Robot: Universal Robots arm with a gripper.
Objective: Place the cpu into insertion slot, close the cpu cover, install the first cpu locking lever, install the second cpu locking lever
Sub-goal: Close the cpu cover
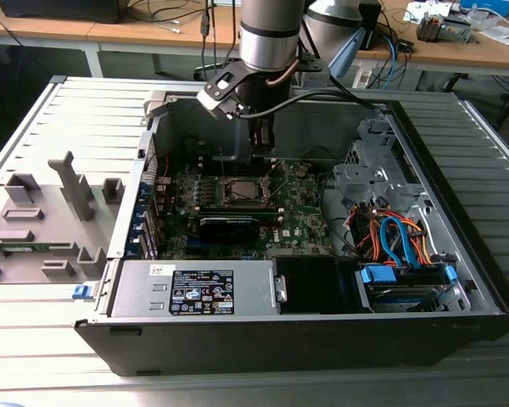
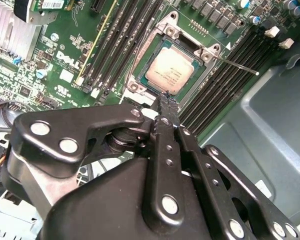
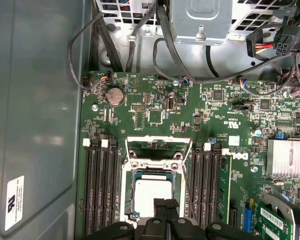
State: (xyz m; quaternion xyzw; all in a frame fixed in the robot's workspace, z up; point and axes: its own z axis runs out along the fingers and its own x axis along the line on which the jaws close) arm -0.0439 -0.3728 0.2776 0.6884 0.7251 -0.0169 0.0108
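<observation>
The cpu (image 2: 170,70) lies flat in the insertion slot (image 2: 188,86) on the green board, its silver-grey top showing (image 3: 151,192). The cpu cover (image 2: 176,36) is a silver frame lying down around the chip, also in the first wrist view (image 3: 155,165). A thin locking lever (image 2: 240,67) sticks out from one socket corner, past the memory slots. Another thin rod (image 2: 140,50) runs along the opposite side of the socket. My gripper (image 2: 165,102) hangs just above the chip's near edge, fingers shut together with nothing between them (image 3: 165,204). In the exterior view the gripper (image 1: 261,153) stands over the socket (image 1: 242,191).
Black memory slots (image 3: 101,185) flank the socket on both sides. A finned heatsink (image 3: 289,157) and an expansion card (image 1: 229,225) sit nearby. Cables (image 3: 140,45) hang beyond the board. The case wall (image 3: 35,125), power supply (image 1: 195,288) and drive cage (image 1: 407,280) enclose the space.
</observation>
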